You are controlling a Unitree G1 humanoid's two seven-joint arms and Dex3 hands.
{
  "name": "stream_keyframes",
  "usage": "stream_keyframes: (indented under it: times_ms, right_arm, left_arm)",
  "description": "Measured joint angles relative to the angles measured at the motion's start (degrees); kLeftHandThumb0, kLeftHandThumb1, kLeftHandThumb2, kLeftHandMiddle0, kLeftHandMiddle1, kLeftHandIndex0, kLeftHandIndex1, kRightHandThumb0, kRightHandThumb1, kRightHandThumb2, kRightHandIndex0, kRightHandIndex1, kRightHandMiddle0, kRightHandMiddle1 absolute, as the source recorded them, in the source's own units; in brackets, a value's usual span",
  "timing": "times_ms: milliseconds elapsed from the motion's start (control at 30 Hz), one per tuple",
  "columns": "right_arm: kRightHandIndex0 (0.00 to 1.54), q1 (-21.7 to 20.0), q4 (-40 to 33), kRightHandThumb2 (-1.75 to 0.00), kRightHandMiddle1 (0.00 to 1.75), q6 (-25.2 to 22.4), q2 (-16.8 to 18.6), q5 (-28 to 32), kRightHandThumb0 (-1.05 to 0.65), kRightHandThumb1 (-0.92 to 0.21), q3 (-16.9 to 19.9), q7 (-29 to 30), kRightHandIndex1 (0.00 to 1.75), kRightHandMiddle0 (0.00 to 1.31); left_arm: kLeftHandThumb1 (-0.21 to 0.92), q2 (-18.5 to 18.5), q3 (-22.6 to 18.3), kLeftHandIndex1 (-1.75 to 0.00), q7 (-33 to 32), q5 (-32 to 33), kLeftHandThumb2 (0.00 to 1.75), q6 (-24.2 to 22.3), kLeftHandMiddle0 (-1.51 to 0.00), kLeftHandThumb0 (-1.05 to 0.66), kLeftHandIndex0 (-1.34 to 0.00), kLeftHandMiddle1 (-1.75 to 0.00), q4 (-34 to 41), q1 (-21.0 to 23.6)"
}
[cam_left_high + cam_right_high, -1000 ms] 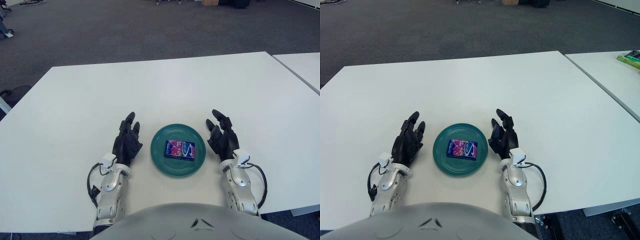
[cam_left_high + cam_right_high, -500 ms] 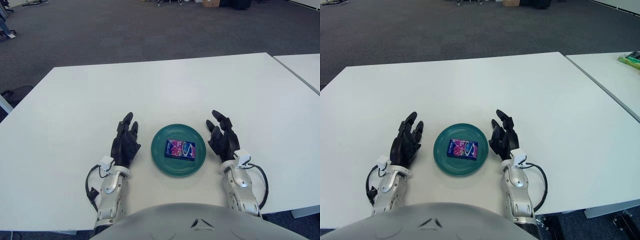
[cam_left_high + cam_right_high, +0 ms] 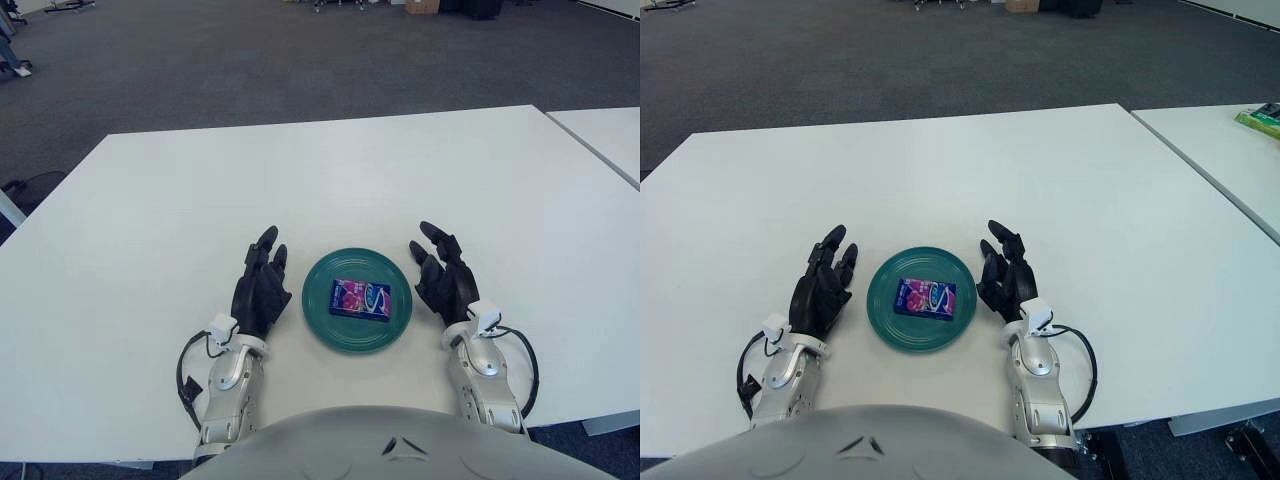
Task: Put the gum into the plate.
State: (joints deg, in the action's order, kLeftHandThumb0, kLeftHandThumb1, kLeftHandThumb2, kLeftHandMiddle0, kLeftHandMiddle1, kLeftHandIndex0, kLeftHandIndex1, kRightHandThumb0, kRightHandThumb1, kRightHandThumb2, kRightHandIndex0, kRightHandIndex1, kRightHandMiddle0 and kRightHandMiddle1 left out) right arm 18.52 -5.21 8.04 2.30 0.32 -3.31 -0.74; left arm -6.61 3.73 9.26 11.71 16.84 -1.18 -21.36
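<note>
— While both hands flank it, where's the gum pack (image 3: 360,298)?
— Flat in the teal plate (image 3: 325,322) near the tabletop's (image 3: 330,170) front edge, between the left hand (image 3: 261,290) and right hand (image 3: 443,278), both spread, holding nothing.

Green item (image 3: 1262,118) on 2nd table cut by right edge; gum pack (image 3: 360,298) print too small to read.

Even, bright overhead light. White rectangular desk (image 3: 330,170) reads clean with no glare; only faint soft shadows under the round teal plate (image 3: 357,300) and black robot hands. Focus sharp throughout.
</note>
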Motion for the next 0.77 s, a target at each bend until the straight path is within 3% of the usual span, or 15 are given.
stream_keyframes:
  times_ms: [767]
  right_arm:
    - [0.33,-0.3,-0.2,-0.99,0.58,-0.9,-0.8,-1.3,-0.68,-0.92,-0.4,0.1,0.0,0.0]
  left_arm:
    - [0.92,-0.1,0.7,-0.48,0.0,-1.0,0.96,1.9,-0.31,-1.01,0.0,-0.01,-0.9,-0.6]
